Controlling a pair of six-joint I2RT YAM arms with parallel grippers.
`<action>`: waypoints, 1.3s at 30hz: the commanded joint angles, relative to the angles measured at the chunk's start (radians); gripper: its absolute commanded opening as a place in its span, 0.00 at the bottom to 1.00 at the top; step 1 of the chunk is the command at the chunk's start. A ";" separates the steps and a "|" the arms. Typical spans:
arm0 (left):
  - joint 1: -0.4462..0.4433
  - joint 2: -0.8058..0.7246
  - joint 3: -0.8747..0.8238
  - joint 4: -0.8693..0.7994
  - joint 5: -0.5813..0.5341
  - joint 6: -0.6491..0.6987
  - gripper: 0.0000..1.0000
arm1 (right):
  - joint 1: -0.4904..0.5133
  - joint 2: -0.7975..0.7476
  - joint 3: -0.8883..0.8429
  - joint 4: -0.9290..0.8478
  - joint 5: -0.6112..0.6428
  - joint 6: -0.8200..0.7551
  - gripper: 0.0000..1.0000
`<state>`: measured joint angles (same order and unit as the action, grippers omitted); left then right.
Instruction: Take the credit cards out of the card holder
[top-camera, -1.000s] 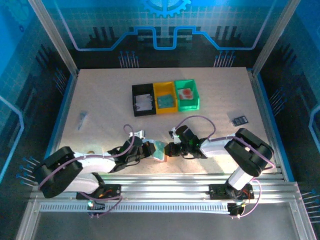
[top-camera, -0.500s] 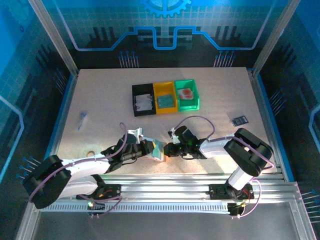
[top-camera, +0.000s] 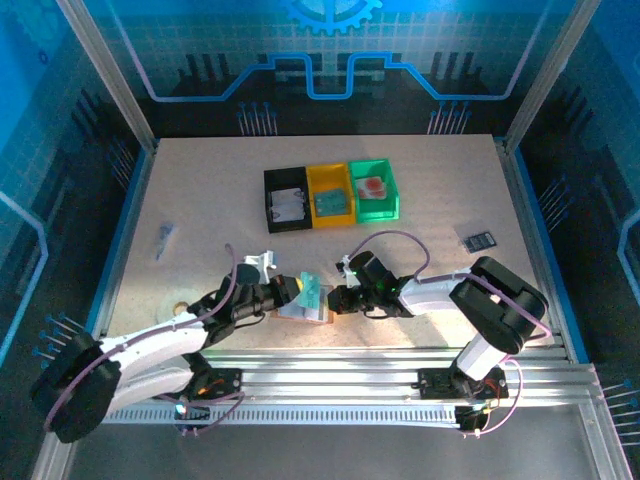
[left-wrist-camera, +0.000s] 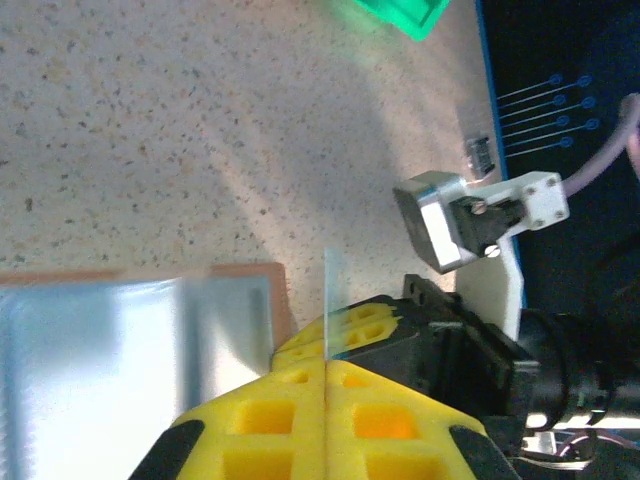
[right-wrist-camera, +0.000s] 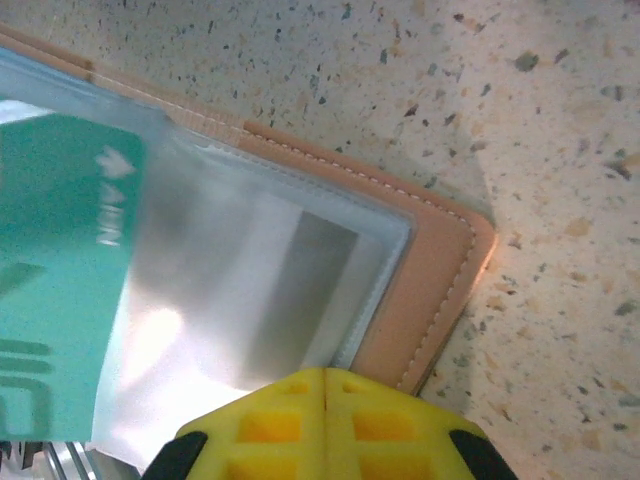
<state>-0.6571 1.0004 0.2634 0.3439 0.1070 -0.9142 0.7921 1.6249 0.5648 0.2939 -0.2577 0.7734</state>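
Observation:
The pinkish-tan card holder (top-camera: 303, 314) lies open on the table between my two grippers, its clear pale pockets facing up (right-wrist-camera: 440, 270). My left gripper (top-camera: 298, 289) is shut on a teal credit card (top-camera: 313, 291), held tilted just above the holder. In the left wrist view that card (left-wrist-camera: 326, 300) stands edge-on out of the closed yellow fingers (left-wrist-camera: 326, 362), right of the holder (left-wrist-camera: 120, 340). My right gripper (top-camera: 338, 299) is shut, its tips (right-wrist-camera: 326, 378) resting on the holder's right corner. A teal card (right-wrist-camera: 60, 250) shows blurred over the pockets.
A black bin (top-camera: 286, 205), a yellow bin (top-camera: 330, 200) and a green bin (top-camera: 375, 190) stand in a row at the table's middle back. A small dark object (top-camera: 479, 240) lies at the right, a small pale one (top-camera: 165, 240) at the left.
My left gripper has risen with the teal card, and the holder now lies flatter and more exposed. The right gripper has stayed on the holder.

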 joint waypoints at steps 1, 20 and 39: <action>0.016 -0.050 -0.006 -0.034 0.029 0.020 0.00 | -0.016 -0.002 -0.016 -0.151 0.056 -0.031 0.00; 0.011 -0.069 -0.014 0.071 0.083 -0.057 0.00 | -0.059 -0.296 -0.054 0.034 -0.099 -0.037 0.56; -0.031 -0.060 -0.016 0.129 0.053 -0.080 0.00 | 0.029 -0.244 -0.147 0.448 -0.133 0.052 0.50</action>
<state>-0.6800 0.9318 0.2626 0.4339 0.1658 -0.9894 0.8066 1.4025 0.4370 0.6712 -0.3977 0.8307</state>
